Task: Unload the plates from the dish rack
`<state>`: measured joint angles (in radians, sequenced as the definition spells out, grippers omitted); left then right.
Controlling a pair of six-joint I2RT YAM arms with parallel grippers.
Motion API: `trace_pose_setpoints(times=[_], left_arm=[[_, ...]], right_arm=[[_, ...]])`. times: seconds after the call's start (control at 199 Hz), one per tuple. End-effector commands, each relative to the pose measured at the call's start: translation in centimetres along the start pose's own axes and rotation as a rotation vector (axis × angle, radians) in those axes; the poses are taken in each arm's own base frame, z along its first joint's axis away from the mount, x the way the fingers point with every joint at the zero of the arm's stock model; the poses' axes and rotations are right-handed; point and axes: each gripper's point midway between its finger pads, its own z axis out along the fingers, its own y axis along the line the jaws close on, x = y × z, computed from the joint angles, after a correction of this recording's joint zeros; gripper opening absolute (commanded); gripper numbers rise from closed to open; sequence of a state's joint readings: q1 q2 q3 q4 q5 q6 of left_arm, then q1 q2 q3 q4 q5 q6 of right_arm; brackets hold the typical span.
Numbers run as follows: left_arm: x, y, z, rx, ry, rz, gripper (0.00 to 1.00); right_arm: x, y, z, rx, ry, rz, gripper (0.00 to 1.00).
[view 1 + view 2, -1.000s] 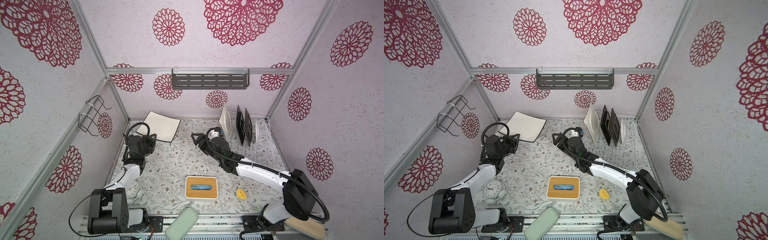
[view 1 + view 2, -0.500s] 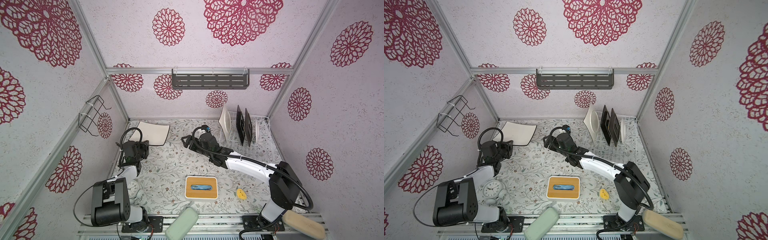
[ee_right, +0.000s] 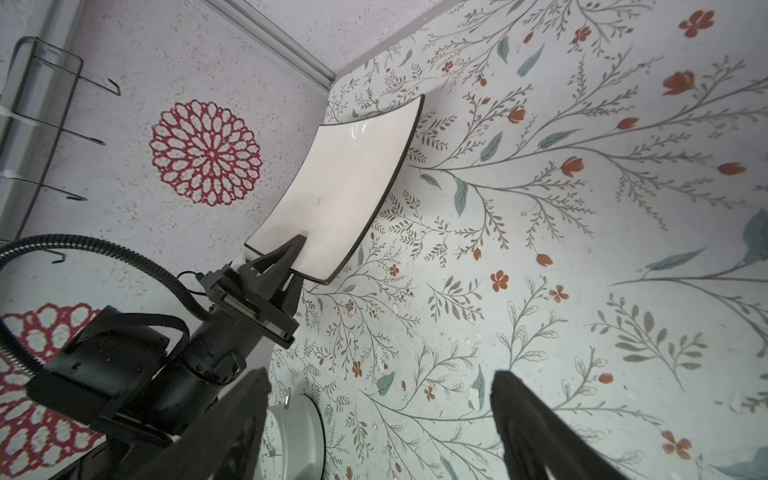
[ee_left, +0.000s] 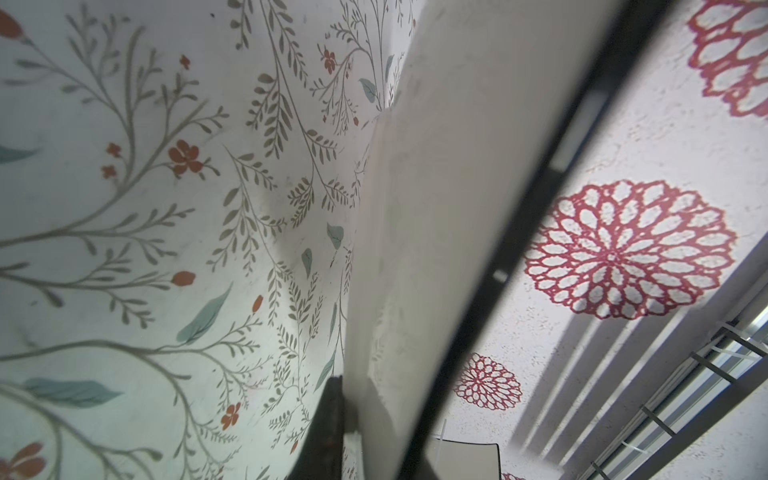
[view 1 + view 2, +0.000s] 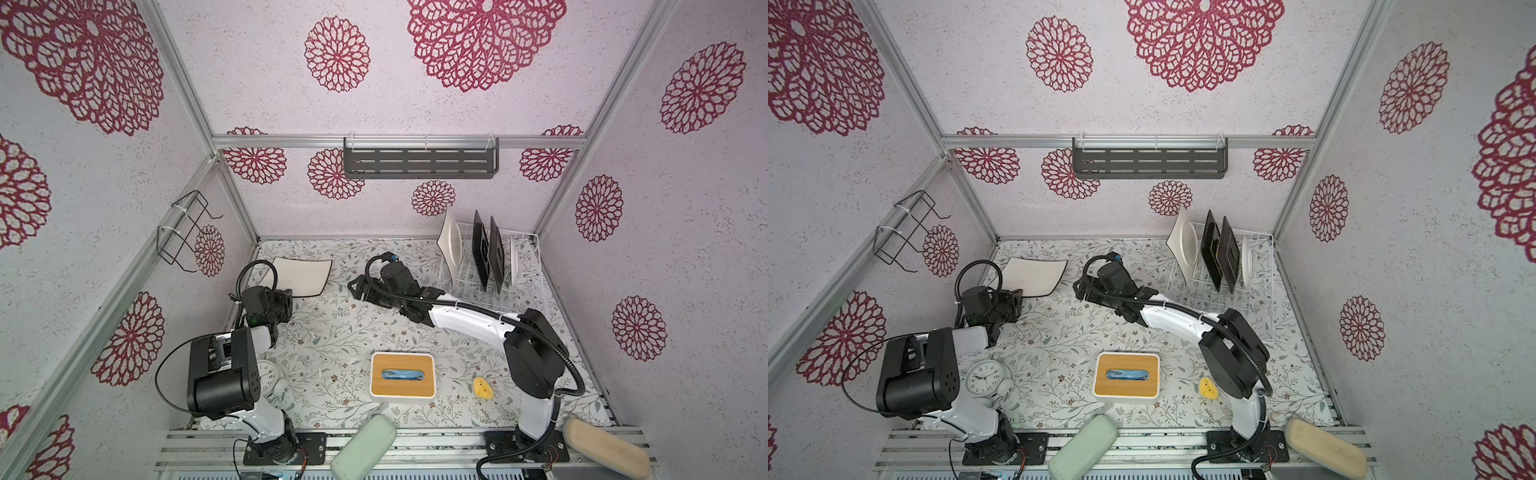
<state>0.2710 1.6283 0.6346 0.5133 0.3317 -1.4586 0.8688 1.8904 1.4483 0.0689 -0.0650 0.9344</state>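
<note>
Rack (image 5: 530,270) holds four plates (image 5: 481,253), cream plate (image 5: 301,276) out.
Rack at 2 o'clock, plates upright; cream plate at 11 o'clock, low over the mat (image 5: 332,332), left gripper (image 5: 290,296) clamped on its near edge; right gripper (image 5: 356,286) near centre toward 12 o'clock, jaws apart, empty.

Left gripper (image 3: 300,259) pinching plate (image 3: 345,178) edge; right gripper (image 3: 378,380) spread wide, well above the table.
</note>
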Motion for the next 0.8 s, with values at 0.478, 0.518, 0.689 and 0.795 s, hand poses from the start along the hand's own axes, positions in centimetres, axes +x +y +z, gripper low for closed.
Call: trace_pose_setpoints(times=[0.478,0.518,0.689,0.795], left_arm=[[-2.8,-7.2,0.4,0.273,-0.024,0.086,0.0],[-2.8,-7.2,0.5,0.273,-0.024,0.086,0.0],[-3.3,-6.8,0.7,0.267,-0.026,0.081,0.0],[-3.3,-6.7,0.8,0.263,-0.023,0.091,0.0]], right_arm=[[-0.7,2.0,0.7,-0.045,0.019,-0.033,0.87],[-0.6,1.9,0.8,-0.042,0.021,-0.033,0.87],[-0.6,1.6,0.5,-0.031,0.015,-0.033,0.87],[-0.8,1.7,0.4,-0.031,0.01,-0.037,0.87]])
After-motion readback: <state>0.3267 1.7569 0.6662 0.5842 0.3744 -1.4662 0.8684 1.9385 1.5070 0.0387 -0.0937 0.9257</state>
